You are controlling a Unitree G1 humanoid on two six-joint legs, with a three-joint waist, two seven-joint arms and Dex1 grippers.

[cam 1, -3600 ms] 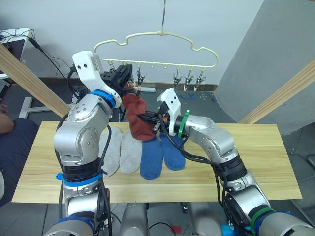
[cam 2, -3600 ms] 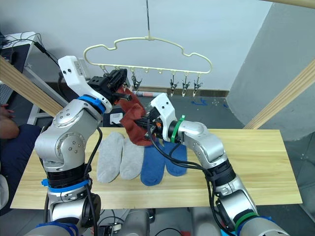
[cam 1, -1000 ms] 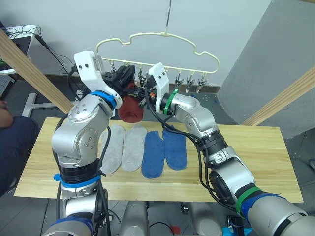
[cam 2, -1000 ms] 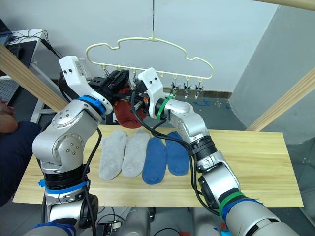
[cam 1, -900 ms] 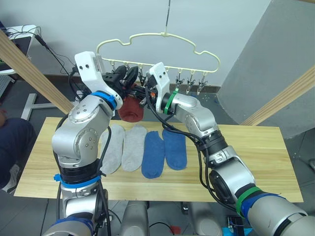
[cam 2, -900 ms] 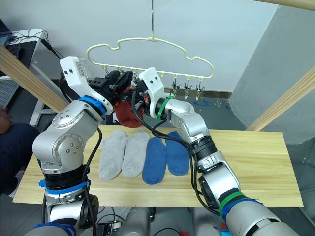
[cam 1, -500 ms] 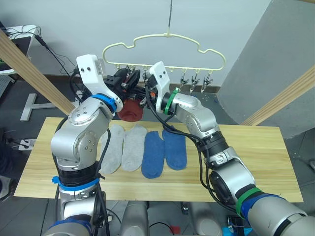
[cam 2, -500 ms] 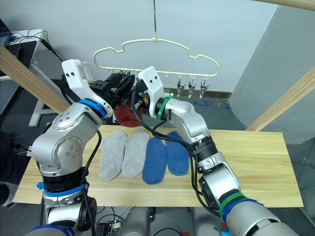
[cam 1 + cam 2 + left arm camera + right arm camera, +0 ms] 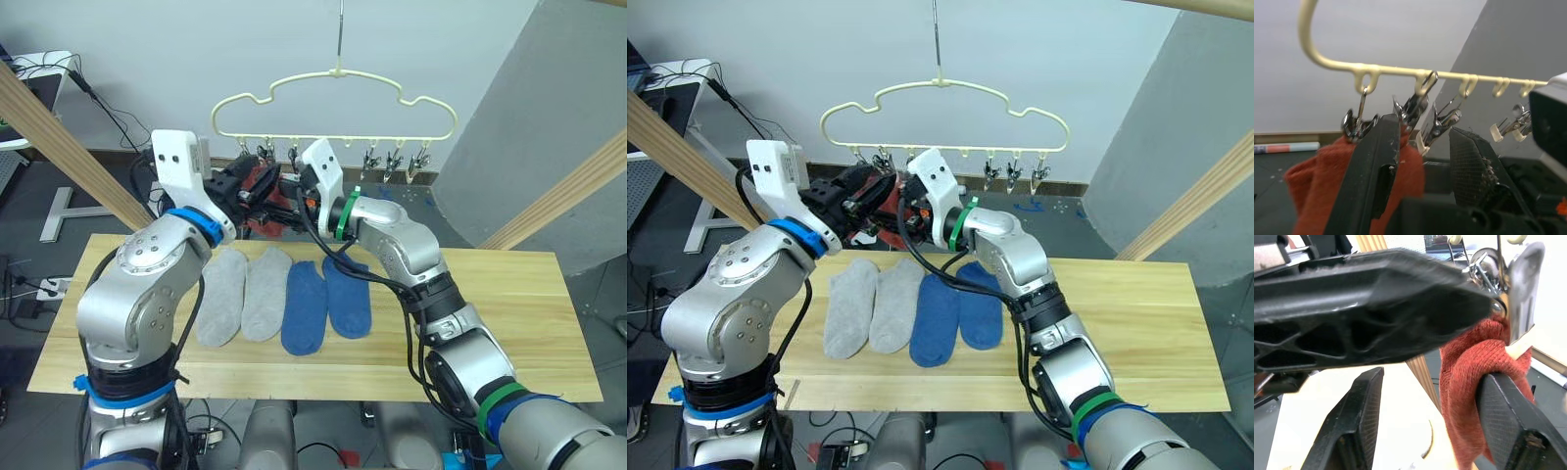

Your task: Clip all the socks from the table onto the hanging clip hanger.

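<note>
The pale yellow clip hanger (image 9: 338, 73) hangs above the table (image 9: 490, 294). A rust red sock (image 9: 260, 178) dangles from a clip at the left end of its bar, seen close in the right wrist view (image 9: 1464, 377) under a metal clip (image 9: 1518, 293). My left gripper (image 9: 1425, 129) is open beside the sock, fingers apart just below the clips. My right gripper (image 9: 1430, 379) is open too, one finger (image 9: 1508, 421) touching the sock. Two grey socks (image 9: 220, 299) and two blue socks (image 9: 304, 308) lie side by side on the table.
Free clips (image 9: 397, 162) hang along the right half of the bar. Slanted wooden beams stand at the left (image 9: 59, 147) and right (image 9: 568, 186). A grey panel (image 9: 529, 98) rises behind the table's right side. Cables lie on the floor at the back left.
My right gripper has opened and let go of the red sock, which now hangs from the clip. The left gripper opened wider. The hanger has swung to the right.
</note>
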